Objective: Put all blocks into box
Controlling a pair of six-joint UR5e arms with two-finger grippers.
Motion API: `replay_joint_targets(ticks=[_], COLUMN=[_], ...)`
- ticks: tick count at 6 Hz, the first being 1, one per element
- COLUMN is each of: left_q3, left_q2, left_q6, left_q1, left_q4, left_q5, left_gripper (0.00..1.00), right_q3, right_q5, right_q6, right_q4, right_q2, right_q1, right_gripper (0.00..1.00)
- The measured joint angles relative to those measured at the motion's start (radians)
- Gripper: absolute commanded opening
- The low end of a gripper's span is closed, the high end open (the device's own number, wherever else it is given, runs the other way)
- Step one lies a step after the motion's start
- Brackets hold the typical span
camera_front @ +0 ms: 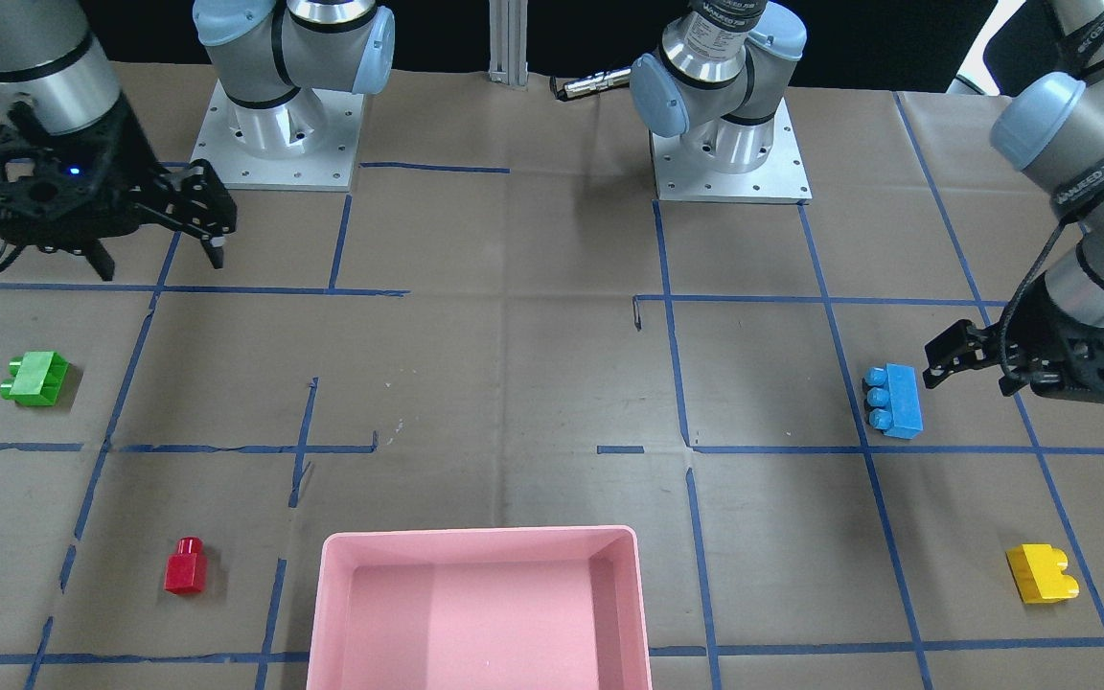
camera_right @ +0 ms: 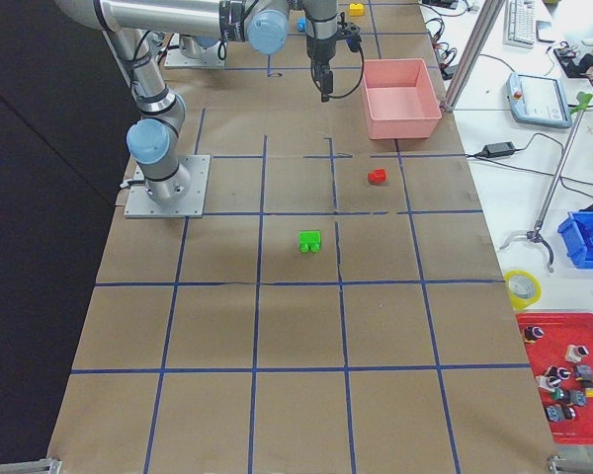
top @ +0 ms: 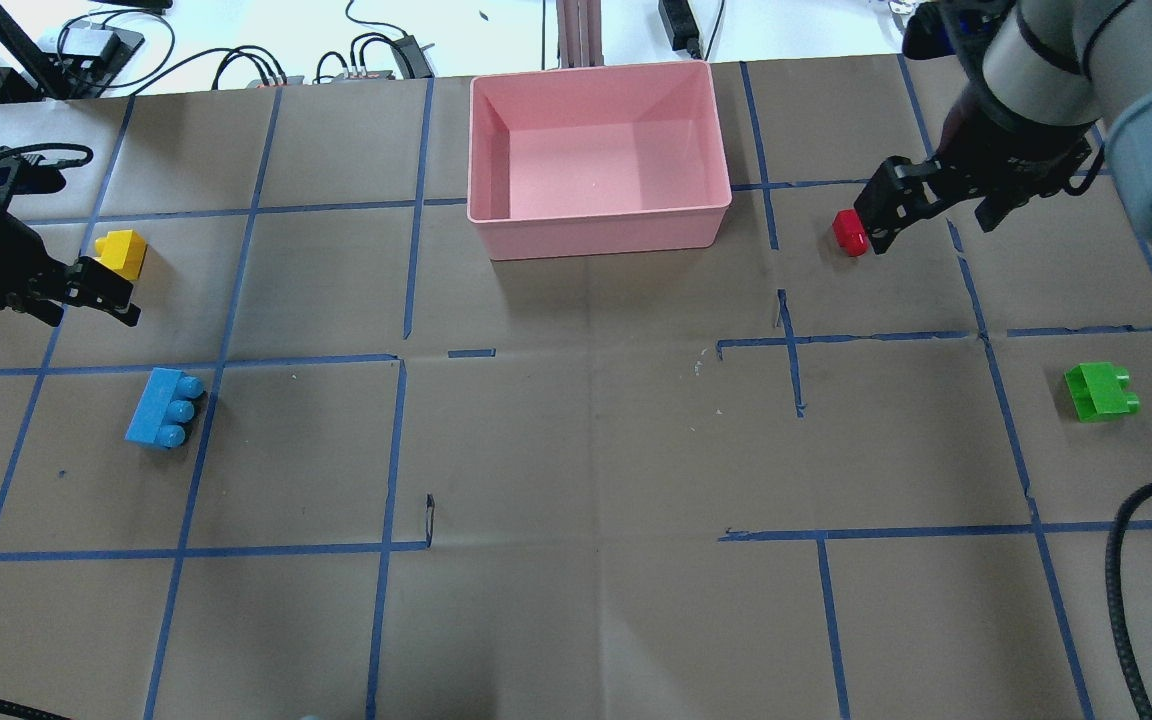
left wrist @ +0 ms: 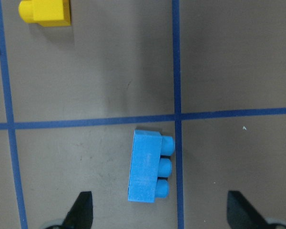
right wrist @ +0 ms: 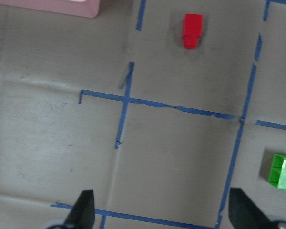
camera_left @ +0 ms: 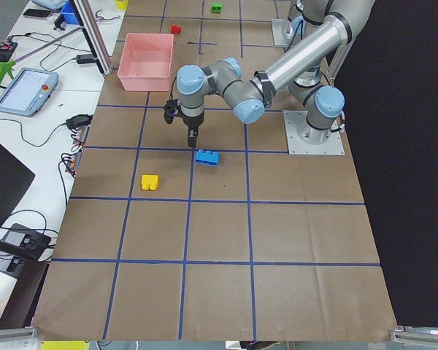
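The pink box [top: 596, 230] sits empty at the table's far edge. All four bricks lie on their sides on the table. The blue brick [left wrist: 148, 171] is below my open left gripper [left wrist: 160, 214], between its fingers' lines, and the gripper hovers above it. The yellow brick [top: 121, 252] lies beyond it, toward the far edge. My right gripper [right wrist: 163, 212] is open and empty, high over the table. The red brick [right wrist: 192, 30] lies ahead of it and the green brick [right wrist: 282, 171] off to its right.
Brown paper with a blue tape grid covers the table. The two arm bases [camera_front: 274, 134] [camera_front: 729, 153] stand at the robot's side. Cables and devices lie beyond the far edge [top: 236, 60]. A black cable [top: 1126, 560] hangs at the near right.
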Motion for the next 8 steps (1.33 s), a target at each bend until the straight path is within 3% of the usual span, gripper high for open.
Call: replay_joint_targets(ticks=[2, 4, 6, 8], left_q3=[-0.081, -0.153, -0.198, -0.195], left_q2=[-0.062, -0.081, -0.082, -0.082], left_q6=[0.030, 0.049, 0.083, 0.094], left_q1=[-0.014, -0.012, -0.004, -0.002], left_q4=[0.140, 0.199, 0.246, 0.272], left_q5=[0.001, 0.003, 0.007, 0.036], left_gripper=[0.99, 0.99, 0.99, 0.99], right_q3=[0.013, 0.054, 0.199, 0.337], right_q5=[0.005, 0.018, 0.116, 0.176], right_q6=[-0.177, -0.321, -0.472, -0.546], right_q4=[-0.050, -0.130, -0.283, -0.422], right_q2=[-0.001, 0.010, 0.016, 0.065], right_q1=[-0.178, -0.320, -0.494, -0.581], right_gripper=[0.99, 0.99, 0.99, 0.99])
